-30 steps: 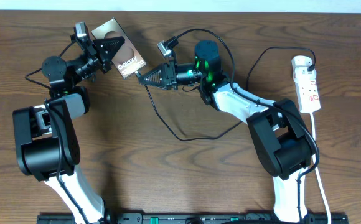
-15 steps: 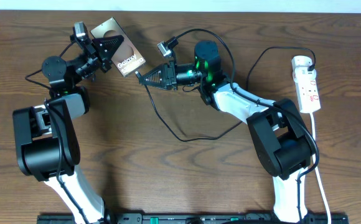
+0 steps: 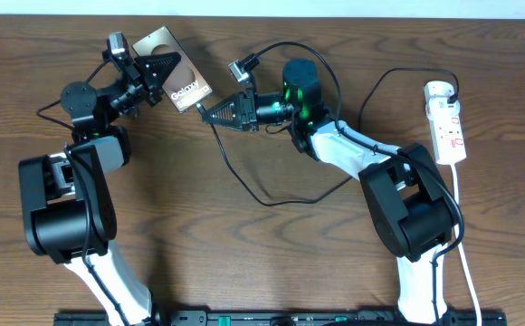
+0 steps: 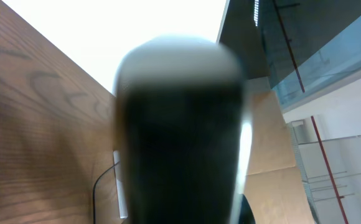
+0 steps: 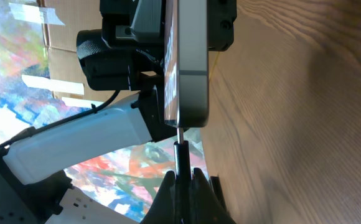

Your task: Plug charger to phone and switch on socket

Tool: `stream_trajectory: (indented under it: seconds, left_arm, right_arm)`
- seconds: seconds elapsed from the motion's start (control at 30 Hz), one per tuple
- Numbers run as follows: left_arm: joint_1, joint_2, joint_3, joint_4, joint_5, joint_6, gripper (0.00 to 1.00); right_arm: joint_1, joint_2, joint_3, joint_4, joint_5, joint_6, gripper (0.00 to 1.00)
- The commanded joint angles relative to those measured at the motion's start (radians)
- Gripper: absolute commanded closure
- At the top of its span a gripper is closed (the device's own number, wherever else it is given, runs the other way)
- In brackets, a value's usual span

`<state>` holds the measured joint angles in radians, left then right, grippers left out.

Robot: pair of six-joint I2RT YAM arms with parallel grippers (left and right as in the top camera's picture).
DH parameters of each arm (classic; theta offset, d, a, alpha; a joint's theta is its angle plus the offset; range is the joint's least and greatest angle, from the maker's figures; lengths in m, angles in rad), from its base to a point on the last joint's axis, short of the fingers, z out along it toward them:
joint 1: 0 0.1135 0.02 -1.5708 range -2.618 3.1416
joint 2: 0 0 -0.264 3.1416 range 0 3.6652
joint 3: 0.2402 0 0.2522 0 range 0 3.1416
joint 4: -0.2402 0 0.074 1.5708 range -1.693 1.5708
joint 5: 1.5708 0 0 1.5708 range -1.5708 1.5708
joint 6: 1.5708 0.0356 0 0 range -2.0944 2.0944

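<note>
While the right end effector [image 5: 180, 179] is clenched on the charger plug [image 5: 179, 152], the tip just ahead of it meets the edge of the phone [image 5: 190, 62]. The left end effector [image 3: 157, 71] grasps the phone, tilted. Judged: phone rigid, slick; cable [image 3: 244, 178] limp, so grip the stiff plug. The socket [image 3: 446, 122] lies well behind.

Dark wooden table [image 3: 244, 263], white wall [image 3: 353, 6]
</note>
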<state>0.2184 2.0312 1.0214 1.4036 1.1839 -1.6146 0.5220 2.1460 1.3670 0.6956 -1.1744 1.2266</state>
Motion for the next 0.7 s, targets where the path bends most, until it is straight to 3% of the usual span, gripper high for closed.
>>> stream_trajectory:
  seconds: [0.0,0.67]
  left_arm:
    - [-0.001,-0.019,0.003,0.019,0.027,0.024,0.93]
    - [-0.001,-0.019,0.003,0.02,0.043,0.024,0.93]
  right_arm:
    - [-0.004,0.001,0.012,0.0,0.001,-0.012,0.99]
    - [-0.004,0.001,0.012,0.0,0.05,0.007,0.99]
